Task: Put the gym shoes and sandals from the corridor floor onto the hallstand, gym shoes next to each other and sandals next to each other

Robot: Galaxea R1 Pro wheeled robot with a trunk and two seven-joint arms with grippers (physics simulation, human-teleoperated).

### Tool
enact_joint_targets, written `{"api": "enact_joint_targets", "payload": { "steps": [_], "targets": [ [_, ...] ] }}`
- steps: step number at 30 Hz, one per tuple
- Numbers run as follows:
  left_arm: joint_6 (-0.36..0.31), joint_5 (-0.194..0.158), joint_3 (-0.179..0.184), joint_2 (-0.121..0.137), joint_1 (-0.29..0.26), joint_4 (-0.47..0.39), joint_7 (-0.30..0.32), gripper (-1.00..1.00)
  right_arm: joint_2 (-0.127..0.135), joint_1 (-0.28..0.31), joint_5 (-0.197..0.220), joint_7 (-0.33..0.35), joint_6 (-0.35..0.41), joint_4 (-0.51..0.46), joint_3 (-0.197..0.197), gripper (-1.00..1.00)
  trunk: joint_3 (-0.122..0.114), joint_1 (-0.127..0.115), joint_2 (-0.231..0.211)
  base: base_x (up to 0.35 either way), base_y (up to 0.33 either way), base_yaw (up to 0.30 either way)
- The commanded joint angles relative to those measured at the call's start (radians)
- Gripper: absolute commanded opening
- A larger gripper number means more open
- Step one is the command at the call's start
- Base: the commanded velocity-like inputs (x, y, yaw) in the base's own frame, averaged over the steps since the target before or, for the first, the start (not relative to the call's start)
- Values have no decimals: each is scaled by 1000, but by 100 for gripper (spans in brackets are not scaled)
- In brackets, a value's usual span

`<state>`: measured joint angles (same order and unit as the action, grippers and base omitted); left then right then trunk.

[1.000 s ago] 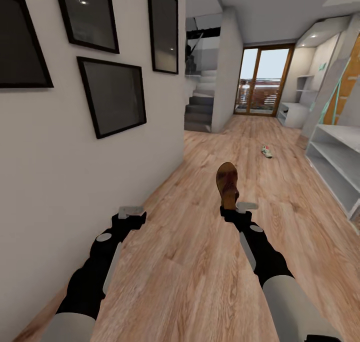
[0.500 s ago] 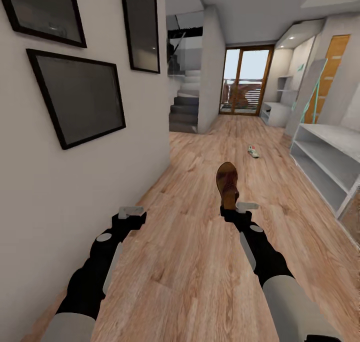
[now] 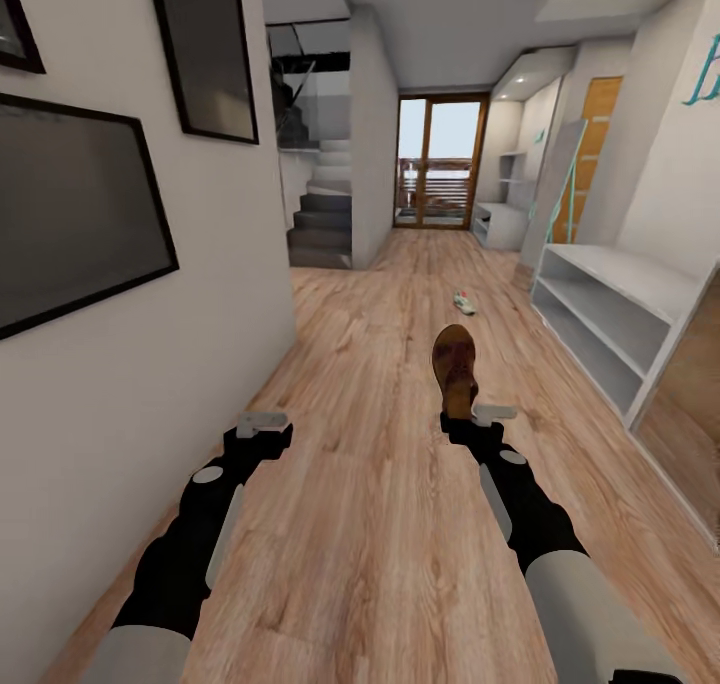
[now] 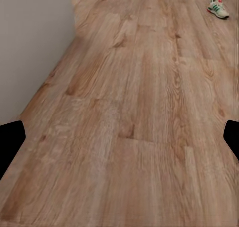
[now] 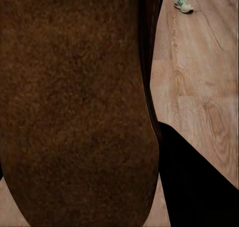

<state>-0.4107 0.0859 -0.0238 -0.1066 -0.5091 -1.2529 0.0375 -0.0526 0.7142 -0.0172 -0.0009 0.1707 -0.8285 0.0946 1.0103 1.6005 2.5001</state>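
The right gripper [image 3: 470, 416] pinches a brown sandal [image 3: 455, 362] upright. The left gripper [image 3: 262, 426] is spread, holding nothing. One gym shoe [image 3: 463, 303] lies on the corridor floor [image 3: 380, 524], near the hallstand [image 3: 600, 314].

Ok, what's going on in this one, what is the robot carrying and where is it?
The robot is in a corridor, holding a brown sandal upright in its right gripper, above the wood floor. The left gripper is open and holds nothing. One gym shoe lies on the floor ahead, near a pale two-level shelf unit along the right wall. Nothing sits on the shelves that show.
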Motion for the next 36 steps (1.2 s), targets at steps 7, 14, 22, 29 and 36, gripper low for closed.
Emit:
{"api": "enact_joint_targets", "payload": {
  "steps": [7, 14, 22, 29, 36],
  "targets": [
    [-5, 9, -2, -1, 0, -2, 4, 100, -1, 1, 0, -1, 6, -1, 2, -100, 1, 0, 0, 348, 0, -277],
    [-5, 9, -2, -1, 0, -2, 4, 100, -1, 1, 0, -1, 6, -3, 2, -100, 1, 0, 0, 348, 0, -272],
    [-5, 9, -2, -1, 0, -2, 4, 100, -1, 1, 0, -1, 6, -2, 1, -100, 1, 0, 0, 348, 0, -67],
    [-4, 7, -2, -1, 0, -2, 5, 100, -1, 0, 0, -2, 6, -3, 1, -100, 1, 0, 0, 348, 0, -2],
    [-3, 5, -2, -1, 0, -1, 5, 100, -1, 1, 0, -2, 5, -3, 0, -100, 1, 0, 0, 348, 0, 0]
  ]
}}
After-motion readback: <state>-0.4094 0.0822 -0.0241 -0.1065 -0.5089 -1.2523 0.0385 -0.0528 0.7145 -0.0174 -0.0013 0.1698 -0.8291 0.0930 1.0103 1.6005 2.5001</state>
